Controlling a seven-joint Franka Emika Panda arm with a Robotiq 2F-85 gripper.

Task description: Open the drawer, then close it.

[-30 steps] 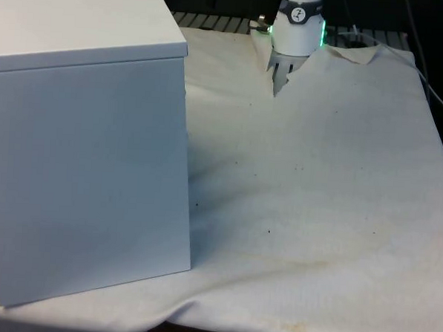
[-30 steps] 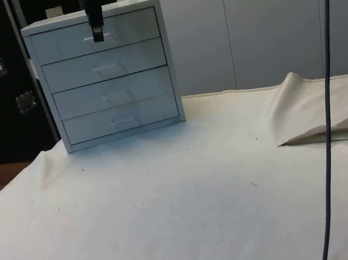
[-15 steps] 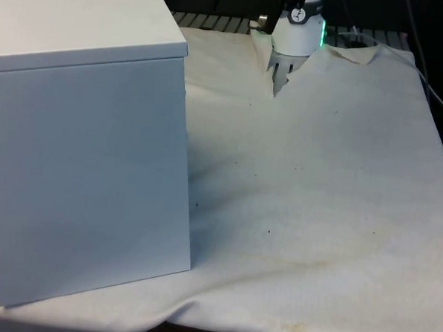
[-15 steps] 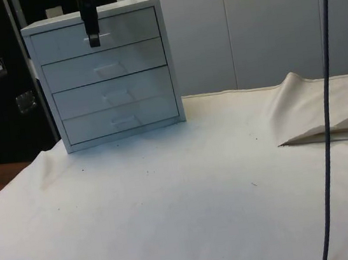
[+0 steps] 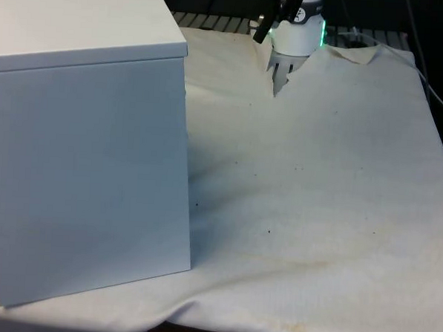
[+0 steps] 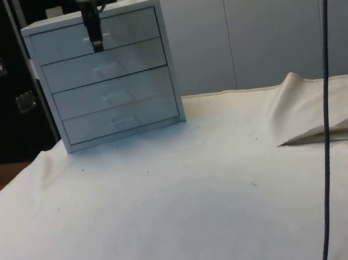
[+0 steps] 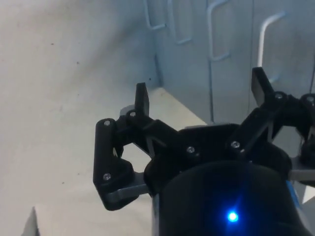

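Hanging spread, tool (image 7: 202,93) faces top drawer (image 6: 94,36); gap unclear.

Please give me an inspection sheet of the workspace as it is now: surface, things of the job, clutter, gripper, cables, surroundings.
Surface: white cloth, rumpled into a fold at one side, small dark specks.
Job's things: white chest of drawers, four drawers, all look shut; its blank side faces the front view.
Clutter: nothing seen.
Gripper: gripper open, before the top drawer near its handle, holding nothing.
Cables: dark cable hanging in the side view.
Surroundings: pale panelled wall behind the table.
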